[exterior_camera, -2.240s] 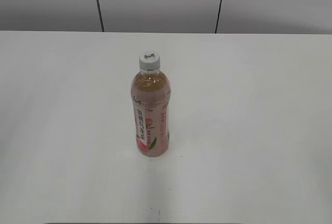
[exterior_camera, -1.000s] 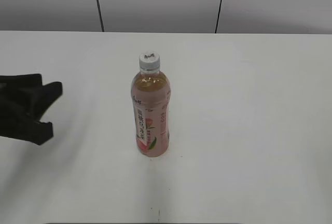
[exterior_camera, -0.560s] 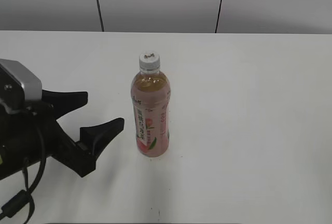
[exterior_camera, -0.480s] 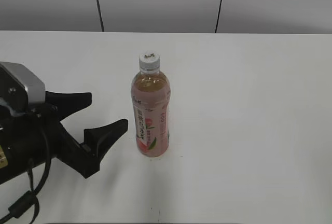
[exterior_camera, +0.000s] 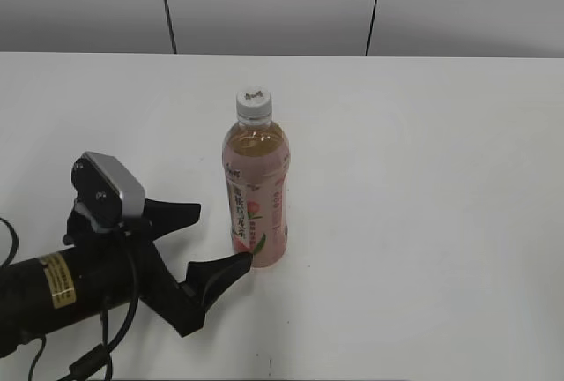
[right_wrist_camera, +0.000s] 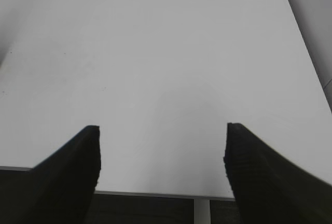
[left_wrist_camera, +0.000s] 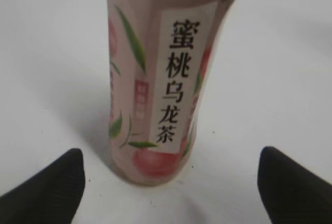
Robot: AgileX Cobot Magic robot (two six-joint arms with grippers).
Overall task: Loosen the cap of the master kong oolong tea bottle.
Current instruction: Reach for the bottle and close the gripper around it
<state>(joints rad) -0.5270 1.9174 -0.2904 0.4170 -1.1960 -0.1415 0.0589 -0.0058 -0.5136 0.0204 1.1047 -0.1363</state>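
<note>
Bottle [exterior_camera: 256, 189] upright, amber tea nearly full, cap [exterior_camera: 253, 103] on.

Exterior slants down; left wrist nears bottle [left_wrist_camera: 166, 73] (shared).

Pretty even, bright overhead lighting, white table [exterior_camera: 423, 222] almost washed out. Soft shadow under the bottle [left_wrist_camera: 166, 79] in the left wrist view, which is slightly blurry close up. No harsh glare.

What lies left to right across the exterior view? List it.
Left end effector, open → master kong oolong tea bottle standing upright with its cap on → bare white table.
</note>
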